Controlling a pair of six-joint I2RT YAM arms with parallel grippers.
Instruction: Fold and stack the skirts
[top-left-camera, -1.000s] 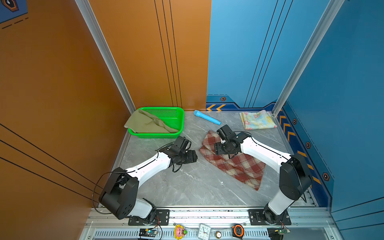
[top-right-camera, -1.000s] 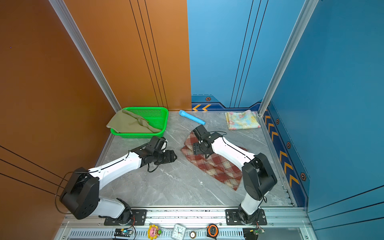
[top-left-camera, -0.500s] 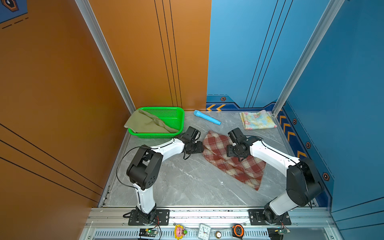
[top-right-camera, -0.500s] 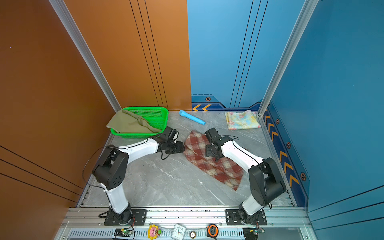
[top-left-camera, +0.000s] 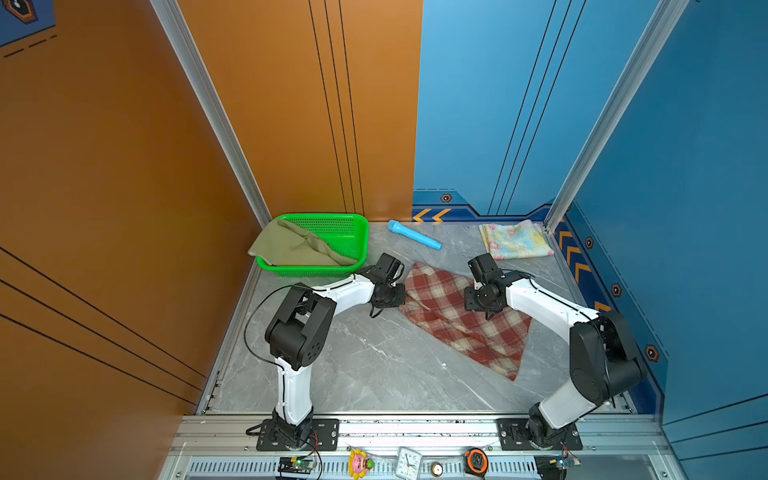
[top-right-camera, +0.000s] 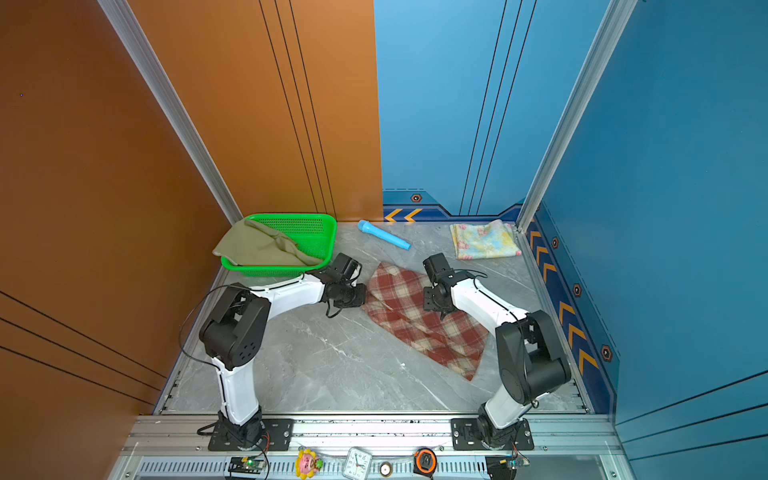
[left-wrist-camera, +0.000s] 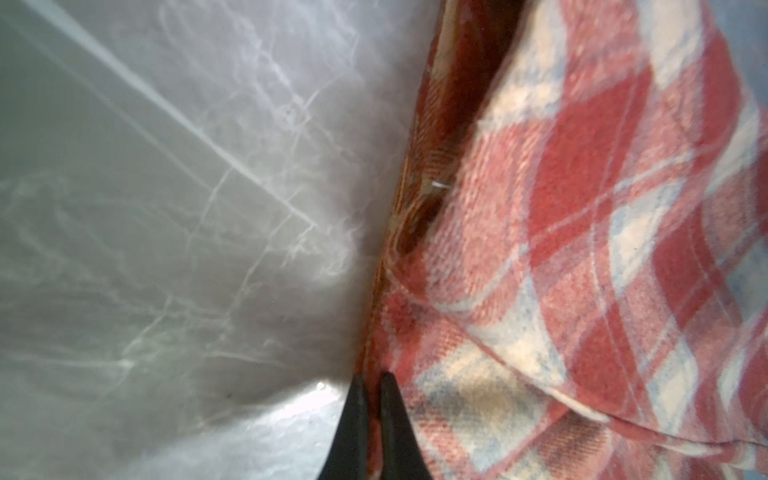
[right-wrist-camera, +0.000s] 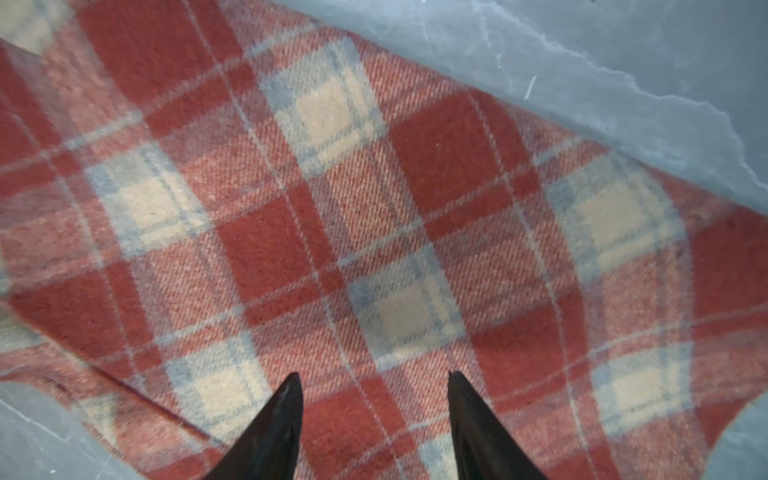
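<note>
Skirt (top-left-camera: 449, 318) — plaid — edge apparently pinched.

A grey, white-veined marble counter (top-left-camera: 374, 365) fills the floor of the cell in both top views. A green mesh basket (top-left-camera: 320, 216) stands in its far left corner, against the orange wall (top-left-camera: 291, 104). A light-blue tube (top-left-camera: 413, 235) lies at a slant near the back edge, apart from the basket and just in front of the blue wall (top-left-camera: 478, 104), whose base carries yellow chevrons (top-left-camera: 432, 215). On the metal rail (top-left-camera: 415, 428) at the near edge sit, in a row, a circuit board (top-left-camera: 296, 464), a pink-and-yellow flower toy (top-left-camera: 360, 462), a small clock (top-left-camera: 408, 462), and an orange-and-black tape measure (top-left-camera: 477, 460).
</note>
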